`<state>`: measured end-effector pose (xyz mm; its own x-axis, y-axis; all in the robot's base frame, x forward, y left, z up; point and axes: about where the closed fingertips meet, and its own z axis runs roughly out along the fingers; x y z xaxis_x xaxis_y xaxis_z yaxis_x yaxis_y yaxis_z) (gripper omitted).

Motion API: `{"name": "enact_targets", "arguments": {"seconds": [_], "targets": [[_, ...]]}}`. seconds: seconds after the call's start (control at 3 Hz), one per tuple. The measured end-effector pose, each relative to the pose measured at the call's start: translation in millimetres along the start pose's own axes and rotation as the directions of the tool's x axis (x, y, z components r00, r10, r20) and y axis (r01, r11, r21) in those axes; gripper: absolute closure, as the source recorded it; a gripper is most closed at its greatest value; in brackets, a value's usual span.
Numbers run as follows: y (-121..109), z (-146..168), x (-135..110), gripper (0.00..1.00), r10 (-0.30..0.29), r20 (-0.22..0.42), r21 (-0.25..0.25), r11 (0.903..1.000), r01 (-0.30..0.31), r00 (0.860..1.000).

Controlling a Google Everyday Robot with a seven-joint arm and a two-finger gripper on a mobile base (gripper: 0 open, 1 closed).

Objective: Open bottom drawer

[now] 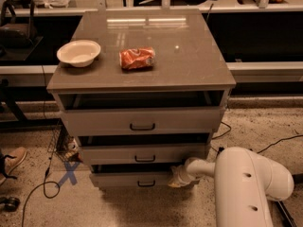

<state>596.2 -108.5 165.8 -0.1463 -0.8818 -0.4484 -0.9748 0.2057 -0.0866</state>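
- The grey-brown square-topped desk has three grey-beige drawers stacked under its front edge, each with a small black bar handle.
- The bottom drawer, the narrowest and shortest of the three, sits lowest below the front edge. It is out a little way, with a dark gap above its flat front.
- The pale two-finger claw is at the right end of the bottom drawer's front, below the desk's front right corner, touching or just beside it. I cannot tell whether it is open or closed.
- The robot's thick white arm reaches in from the lower right, on the floor side of the front edge.
- The mid-sized middle drawer and the widest top drawer are also partly out.
- A shallow cream-white bowl stands near the left edge of the desk.
- A crumpled red packet lies just right of the bowl, apart from it.
- A blue tape cross marks the speckled floor by the front left corner.
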Motion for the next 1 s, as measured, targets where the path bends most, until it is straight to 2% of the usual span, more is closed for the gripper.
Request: {"name": "enact_targets", "arguments": {"seconds": [0.33, 0.67, 1.0], "targets": [[-0.1, -1.3, -0.6, 0.84, 0.0, 0.0, 0.0, 1.0, 0.0, 1.0], [-0.2, -2.2, -1.1, 1.0, 0.0, 0.0, 0.0, 1.0, 0.0, 1.0], [1.6, -0.7, -1.4, 0.86, 0.0, 0.0, -0.003, 1.0, 0.0, 1.0]]}}
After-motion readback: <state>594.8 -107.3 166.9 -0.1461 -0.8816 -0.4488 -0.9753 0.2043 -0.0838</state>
